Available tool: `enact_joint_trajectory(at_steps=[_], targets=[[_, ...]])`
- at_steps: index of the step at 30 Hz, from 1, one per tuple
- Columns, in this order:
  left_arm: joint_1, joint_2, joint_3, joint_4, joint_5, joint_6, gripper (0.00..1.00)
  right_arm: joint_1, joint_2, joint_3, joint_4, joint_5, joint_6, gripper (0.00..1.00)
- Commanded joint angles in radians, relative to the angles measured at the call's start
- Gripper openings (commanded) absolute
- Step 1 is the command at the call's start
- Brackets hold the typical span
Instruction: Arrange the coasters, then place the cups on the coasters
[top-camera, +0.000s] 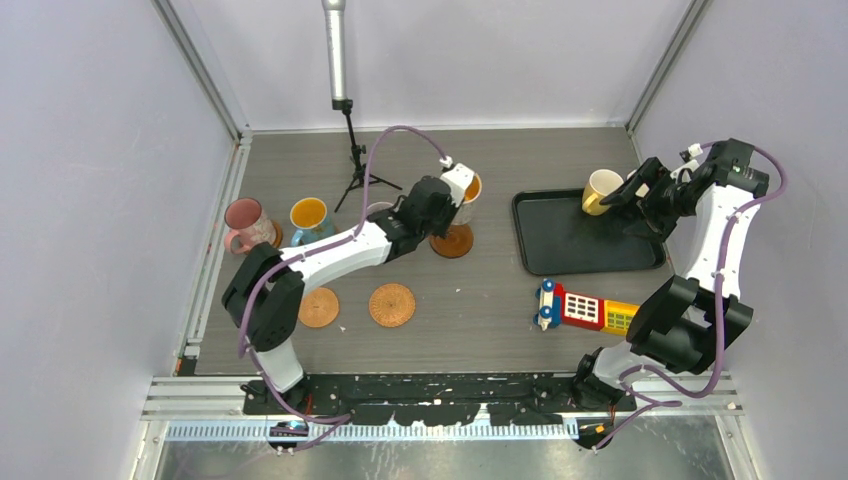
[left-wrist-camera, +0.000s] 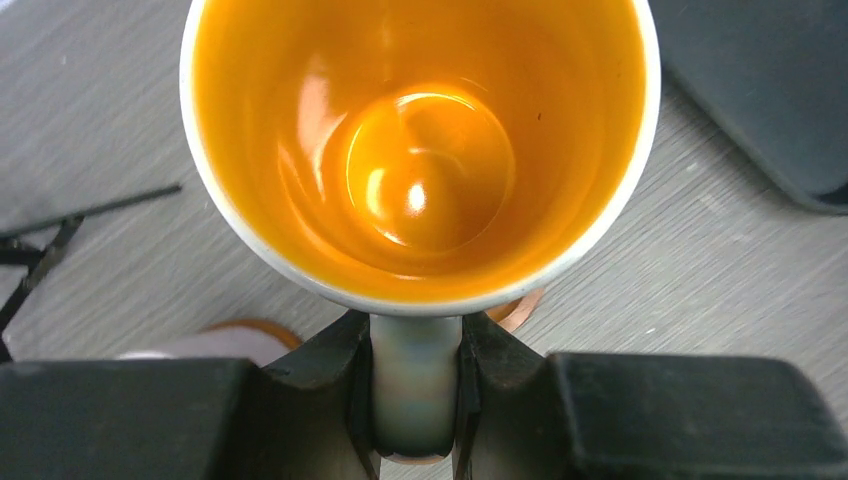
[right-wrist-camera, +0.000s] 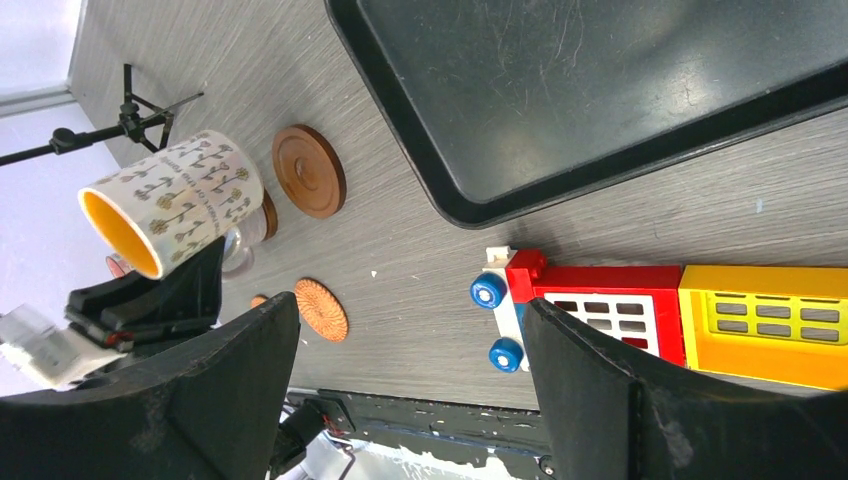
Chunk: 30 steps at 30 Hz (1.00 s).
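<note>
Your left end effector (left-wrist-camera: 415, 395) is pinched shut on the white mug's (left-wrist-camera: 420, 150) handle. The mug is tilted over the dark coaster (top-camera: 452, 241), mid-surface toward the far edge, probably staged for set-down. Right end effector (right-wrist-camera: 400, 400) is wide open and empty, near the yellow mug (top-camera: 600, 190) on the tray (top-camera: 560, 255).

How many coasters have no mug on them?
3: two woven orange-brown discs at front left, one dark ringed disc by the held white mug; others may be hidden.
</note>
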Motion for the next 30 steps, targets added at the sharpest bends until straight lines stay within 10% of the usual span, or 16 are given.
enact_joint_trajectory(at_steps=[1,30], targets=[[0.019,-0.119,-0.067,0.225,-0.007,-0.008,0.0,-0.004,-0.036,-0.003,0.016,-0.024,-0.011,0.86],[0.036,-0.051,-0.224,0.379,0.027,-0.054,0.0,-0.003,-0.068,-0.022,0.029,-0.016,0.0,0.86]])
